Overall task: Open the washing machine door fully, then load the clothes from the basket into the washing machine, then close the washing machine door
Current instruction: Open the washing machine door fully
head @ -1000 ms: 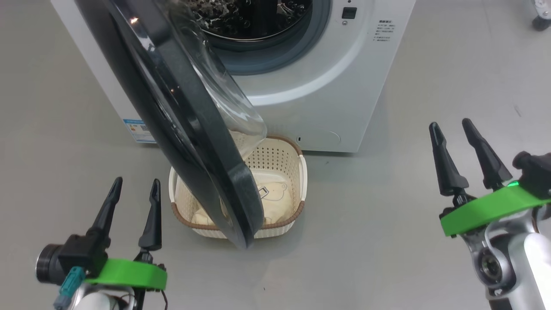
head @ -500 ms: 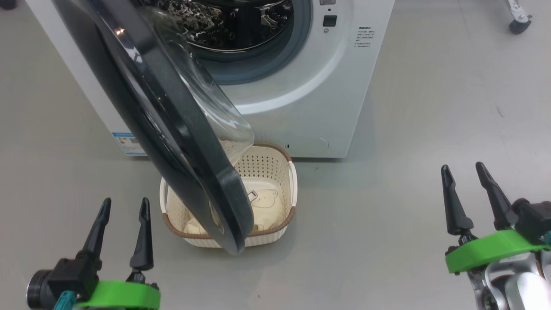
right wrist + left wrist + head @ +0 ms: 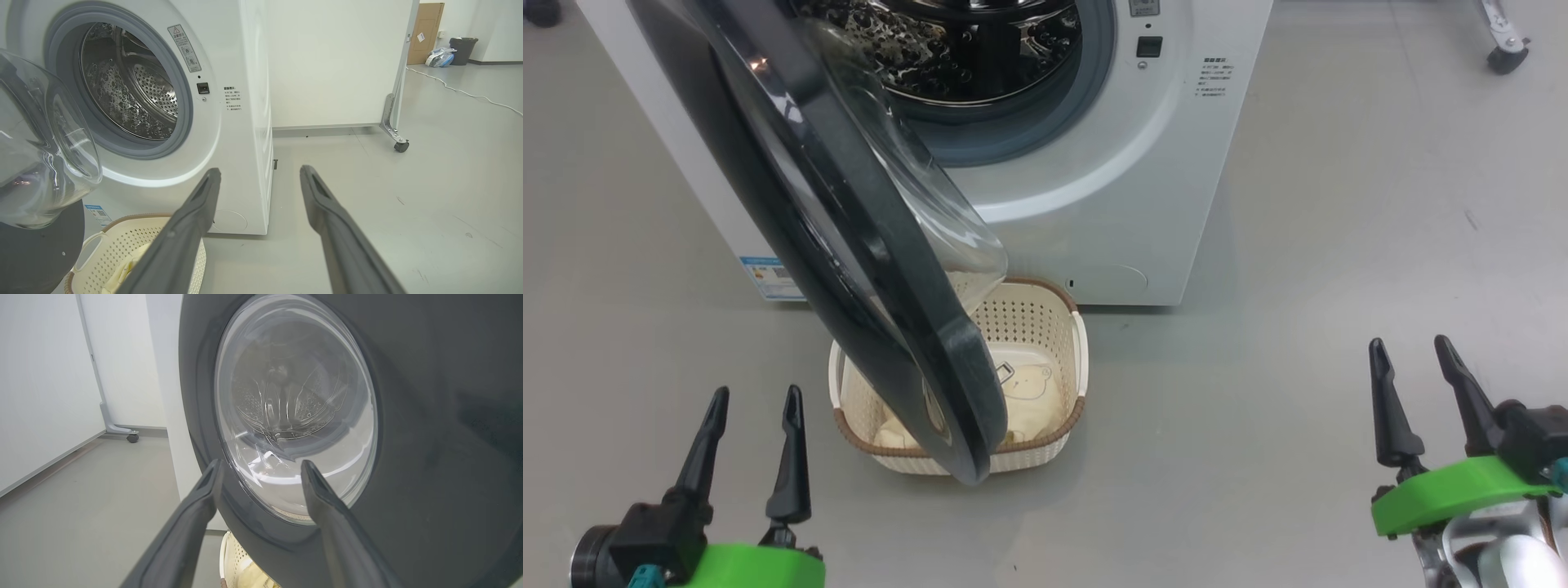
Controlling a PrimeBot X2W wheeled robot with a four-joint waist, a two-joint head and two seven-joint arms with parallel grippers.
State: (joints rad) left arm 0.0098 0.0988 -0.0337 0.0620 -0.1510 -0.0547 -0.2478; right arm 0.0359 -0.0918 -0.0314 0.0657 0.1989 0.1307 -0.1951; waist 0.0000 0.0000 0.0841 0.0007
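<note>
Left pincer point(image 3: 756, 392), wide and empty, sits nearest the washing machine door point(image 3: 907, 327), just ahead-right, its edge overhanging the basket point(image 3: 1039, 320).

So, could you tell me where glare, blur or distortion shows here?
Head view: a glint on the door, sparkle in the drum. Left wrist view: the door's glass shows reflections, fingers soft. Right wrist view: the washer edge bows, fingers blurred.

There is one washing machine point(image 3: 1111, 204) at upper centre, one door point(image 3: 882, 245), one basket point(image 3: 1033, 314) holding clothes point(image 3: 1029, 392) too hidden to count, and two grippers: left gripper point(image 3: 756, 392) lower left, right gripper point(image 3: 1409, 341) lower right.
</note>
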